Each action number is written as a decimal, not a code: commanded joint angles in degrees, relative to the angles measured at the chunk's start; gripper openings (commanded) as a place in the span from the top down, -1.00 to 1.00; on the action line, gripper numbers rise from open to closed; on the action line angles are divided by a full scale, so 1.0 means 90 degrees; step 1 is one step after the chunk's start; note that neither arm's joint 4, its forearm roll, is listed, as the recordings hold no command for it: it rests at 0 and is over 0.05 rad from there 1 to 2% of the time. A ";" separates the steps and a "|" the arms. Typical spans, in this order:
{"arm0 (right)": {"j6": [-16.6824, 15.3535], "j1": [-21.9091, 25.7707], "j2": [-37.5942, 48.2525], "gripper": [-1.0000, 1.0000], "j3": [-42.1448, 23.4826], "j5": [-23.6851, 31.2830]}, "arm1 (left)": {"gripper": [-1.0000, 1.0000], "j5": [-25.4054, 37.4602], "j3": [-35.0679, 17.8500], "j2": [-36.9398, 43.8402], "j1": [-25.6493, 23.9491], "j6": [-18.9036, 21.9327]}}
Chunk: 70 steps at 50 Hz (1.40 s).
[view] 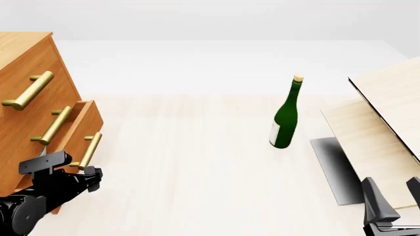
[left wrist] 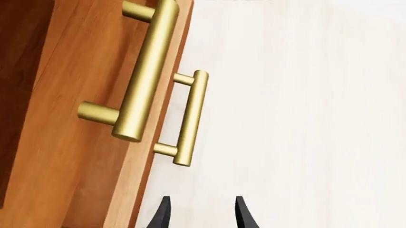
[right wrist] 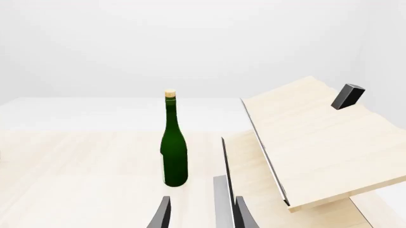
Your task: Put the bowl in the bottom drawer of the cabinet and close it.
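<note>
Three drawers are showing on the cabinet point(view: 26, 88) at the far left, each with a brass bar handle, and the bottom drawer point(view: 84, 129) is sitting pulled part-way out toward the table's middle. The left gripper point(left wrist: 201, 214) is hanging just near of that drawer, its fingers parted with nothing between them; in the left wrist view the lowest handle point(left wrist: 189, 118) is lying ahead of the fingertips, not yet touched. The right gripper point(right wrist: 201, 213) is waiting low at the near right with its fingers also parted and holding nothing, facing the green bottle point(view: 286, 114) and the pale wooden boards point(view: 384, 123) on the right. The bowl is appearing in none of the views, so its place cannot be told. Judging by this, the drawer-opening step is in hand; next, the left fingers need to be closing around the lowest handle and drawing it farther out, while the bowl has to be found.
</note>
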 commanded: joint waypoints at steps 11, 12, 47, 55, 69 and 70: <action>0.0001 0.0002 -0.0006 -1.00 0.0001 0.0004 | -1.00 -0.0070 0.0120 0.0048 0.0562 0.0105; 0.0001 0.0002 -0.0006 -1.00 0.0001 0.0004 | -1.00 -0.0092 0.0133 0.0074 0.0549 0.0095; 0.0001 0.0002 -0.0006 -1.00 0.0001 0.0004 | -1.00 -0.0249 0.0249 0.0134 0.1579 0.0401; 0.0001 0.0002 -0.0006 -1.00 0.0001 0.0004 | -1.00 -0.0256 0.0303 0.0032 0.1887 0.0509; 0.0001 0.0002 -0.0006 -1.00 0.0001 0.0004 | -1.00 -0.0267 0.0380 -0.0512 0.2916 0.1113; 0.0001 0.0002 -0.0006 -1.00 0.0001 0.0004 | -1.00 -0.0257 0.0427 -0.0688 0.3090 0.1212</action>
